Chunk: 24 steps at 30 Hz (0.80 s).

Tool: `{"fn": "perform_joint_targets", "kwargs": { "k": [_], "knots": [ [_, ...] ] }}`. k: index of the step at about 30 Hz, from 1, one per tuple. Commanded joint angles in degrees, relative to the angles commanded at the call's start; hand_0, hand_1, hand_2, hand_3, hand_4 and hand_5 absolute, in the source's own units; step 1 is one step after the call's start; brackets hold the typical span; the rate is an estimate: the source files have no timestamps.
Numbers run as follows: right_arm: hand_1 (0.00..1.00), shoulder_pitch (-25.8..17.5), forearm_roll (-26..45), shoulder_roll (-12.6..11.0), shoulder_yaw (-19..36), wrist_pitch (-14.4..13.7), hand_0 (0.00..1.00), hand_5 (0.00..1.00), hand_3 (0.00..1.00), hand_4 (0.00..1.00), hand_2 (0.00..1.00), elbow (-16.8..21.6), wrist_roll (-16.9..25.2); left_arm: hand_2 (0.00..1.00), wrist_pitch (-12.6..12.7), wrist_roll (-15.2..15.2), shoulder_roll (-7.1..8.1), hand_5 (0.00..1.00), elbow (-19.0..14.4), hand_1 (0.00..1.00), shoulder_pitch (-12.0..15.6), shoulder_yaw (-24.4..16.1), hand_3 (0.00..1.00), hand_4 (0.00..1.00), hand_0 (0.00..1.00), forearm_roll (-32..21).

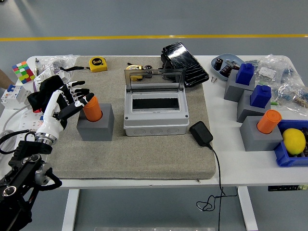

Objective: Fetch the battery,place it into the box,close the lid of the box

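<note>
The white surface carries a grey mat. On it, the box sits mid-mat with its lid raised. Left of the box, a grey block holds the orange battery upright, long axis vertical. The left hand is just beside the battery on its left, fingers spread around its top, apparently touching but not yet closed. The right hand is unseen, so the left makes the grasp.

Illumination: bright, even, from overhead.
Shadows: soft, short, beneath the grey box and blocks.
Glare: reflections on the box's clear lid.
Focus: sharp throughout; slight edge distortion.
</note>
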Motion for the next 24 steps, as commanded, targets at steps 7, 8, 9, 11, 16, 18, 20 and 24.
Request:
{"fn": "perform_joint_targets", "kwargs": {
  "k": [7, 8, 9, 11, 16, 18, 20, 24],
  "knots": [
    [0.659, 0.1, 0.1, 0.0, 0.0, 0.0, 0.607, 0.559, 0.588, 0.986, 0.683, 0.0, 0.0, 0.558, 0.0, -0.2, -0.28, 0.176, 0.1, 0.634, -0.4, 1.7, 0.658, 0.998, 0.614, 0.2],
    [0.659, 0.1, 0.1, 0.0, 0.0, 0.1, 0.607, 0.559, 0.588, 0.986, 0.683, 0.0, 0.0, 0.558, -0.1, -0.3, -0.35, 0.176, 0.1, 0.634, -0.4, 2.0, 0.658, 0.998, 0.614, 0.3],
    [0.659, 0.1, 0.1, 0.0, -0.1, 0.1, 0.607, 0.559, 0.588, 0.986, 0.683, 0.0, 0.0, 0.558, 0.0, -0.3, -0.41, 0.176, 0.1, 0.634, -0.5, 2.2, 0.658, 0.998, 0.614, 0.3],
    [0.659, 0.1, 0.0, 0.0, -0.1, 0.1, 0.611, 0.558, 0.588, 0.986, 0.683, 0.0, 0.0, 0.553, 0.0, -0.5, -0.53, 0.149, 0.1, 0.626, -0.5, 2.5, 0.662, 0.998, 0.61, 0.2],
    [0.659, 0.0, 0.0, 0.0, 0.0, 0.1, 0.611, 0.558, 0.588, 0.986, 0.683, 0.0, 0.0, 0.553, 0.5, -0.9, -0.68, 0.149, 0.2, 0.626, -0.7, 3.6, 0.662, 0.998, 0.61, 0.3],
    [0.659, 0.0, 0.0, 0.0, 0.0, 0.1, 0.61, 0.558, 0.588, 0.987, 0.683, 0.0, 0.0, 0.544, 0.8, -1.1, -0.75, 0.099, 0.3, 0.608, -0.7, 4.1, 0.641, 0.998, 0.578, 0.5],
    [0.659, 0.0, 0.0, 0.0, 0.0, 0.1, 0.61, 0.558, 0.588, 0.987, 0.683, 0.0, 0.0, 0.544, 1.0, -1.3, -0.92, 0.099, 0.4, 0.608, -0.8, 4.3, 0.641, 0.998, 0.578, 0.6],
    [0.659, 0.0, 0.0, 0.0, 0.0, 0.1, 0.611, 0.557, 0.588, 0.987, 0.683, 0.0, 0.0, 0.518, 1.7, -2.0, -1.12, 0.033, 0.2, 0.546, -0.9, 4.5, 0.607, 0.998, 0.519, 0.6]
  ]
}}
